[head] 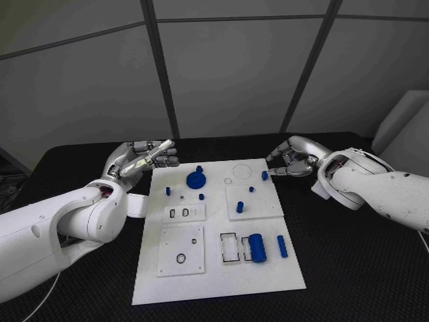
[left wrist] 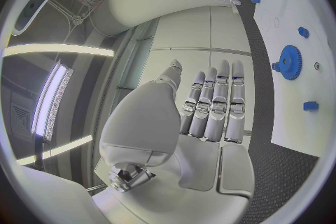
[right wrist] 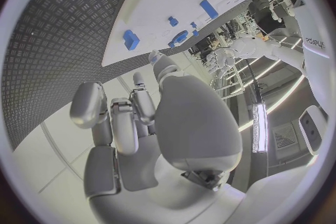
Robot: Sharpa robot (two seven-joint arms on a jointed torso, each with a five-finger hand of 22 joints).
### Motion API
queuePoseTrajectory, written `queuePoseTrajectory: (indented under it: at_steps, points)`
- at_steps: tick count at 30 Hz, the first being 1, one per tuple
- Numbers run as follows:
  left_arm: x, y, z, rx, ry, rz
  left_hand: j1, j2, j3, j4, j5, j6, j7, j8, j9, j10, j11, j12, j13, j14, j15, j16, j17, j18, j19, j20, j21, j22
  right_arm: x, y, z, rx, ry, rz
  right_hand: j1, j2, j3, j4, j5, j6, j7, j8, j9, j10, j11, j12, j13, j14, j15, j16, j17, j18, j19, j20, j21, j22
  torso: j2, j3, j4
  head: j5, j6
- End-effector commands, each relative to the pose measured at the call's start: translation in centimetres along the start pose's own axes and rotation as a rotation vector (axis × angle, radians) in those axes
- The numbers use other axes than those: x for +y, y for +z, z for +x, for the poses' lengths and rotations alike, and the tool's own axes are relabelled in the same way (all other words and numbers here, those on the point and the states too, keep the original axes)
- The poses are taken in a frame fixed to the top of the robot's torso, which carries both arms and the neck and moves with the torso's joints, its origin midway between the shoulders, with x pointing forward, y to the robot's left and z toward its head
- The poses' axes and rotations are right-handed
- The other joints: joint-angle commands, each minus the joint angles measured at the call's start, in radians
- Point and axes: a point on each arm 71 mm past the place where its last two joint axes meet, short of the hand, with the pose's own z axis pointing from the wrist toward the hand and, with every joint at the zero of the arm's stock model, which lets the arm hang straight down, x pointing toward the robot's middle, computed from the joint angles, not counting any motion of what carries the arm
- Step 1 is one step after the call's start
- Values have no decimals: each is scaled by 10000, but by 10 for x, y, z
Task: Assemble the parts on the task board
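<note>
Parts [head: 257, 247] lie on the white board [head: 214, 282]; left hand [head: 140, 158] hovers beside its far corner, fingers straight, holding nothing; right hand [head: 290, 159] has curled, empty fingers.

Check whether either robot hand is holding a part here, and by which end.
Nothing is held. The left robot hand is flat and open; the right robot hand has curled fingers with nothing in them.

We hold our left hand [head: 142, 158] flat with fingers straight; our right hand [head: 290, 159] curls, holding nothing.
</note>
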Motion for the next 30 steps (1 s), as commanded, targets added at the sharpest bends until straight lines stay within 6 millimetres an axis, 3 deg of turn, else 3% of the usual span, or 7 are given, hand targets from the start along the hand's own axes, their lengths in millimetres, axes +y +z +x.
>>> queuePoseTrajectory:
  at_steps: [1, 11, 17, 30]
  points:
    - [-1, 1, 1, 146, -3, 118, -67, 59, -21, -64, -58, 40, 18, -36, -7, 50, 37, -43, -7, -41, 0, -61, 10, -89, -70, 27, -67, -13, 1, 3, 2, 208, 167, -173, 112, 11, -13, -79, 78, -78, 12, -73, -17, -93, -8, -62, -18, 1040, -22, 13, 2553, -75, -103, 7, -39, -24, 16, -17, 16, 17, -34]
    - [-1, 1, 0, 117, 11, 114, -67, 59, -21, -64, -58, 40, 18, -36, -7, 50, 37, -43, -7, -41, 0, -61, 10, -89, -70, 27, -67, -13, 0, 10, 12, 493, 8, -68, 135, 68, -7, -82, 92, -63, 22, -69, -12, -82, 1, -54, -5, 1047, -14, 24, 2580, -76, -101, 14, -38, -19, 11, -41, 26, 2, -101]
    - [-1, 1, -1, 105, 17, 112, -67, 59, -21, -64, -58, 40, 18, -36, -7, 50, 37, -43, -7, -41, 0, -61, 10, -89, -70, 27, -67, -13, -3, 10, 19, 744, -72, 18, 136, 70, -7, -83, 93, -61, 22, -68, -12, -84, 2, -56, -7, 1047, -14, 25, 2581, -75, -103, 14, -39, -21, 13, -18, 12, 49, -151]
    - [0, 2, -2, 67, 34, 108, -62, 61, -19, -72, -57, 43, 20, -36, -6, 52, 37, -44, -7, -41, 1, -70, 12, -88, -71, 28, -69, -16, -2, 13, 24, 862, -352, 34, 152, 191, 12, -75, 126, 22, 29, -31, 6, -56, 8, -31, 28, 1053, -5, 36, 2606, -79, -90, 24, -30, 1, 7, -21, 19, 44, -186]
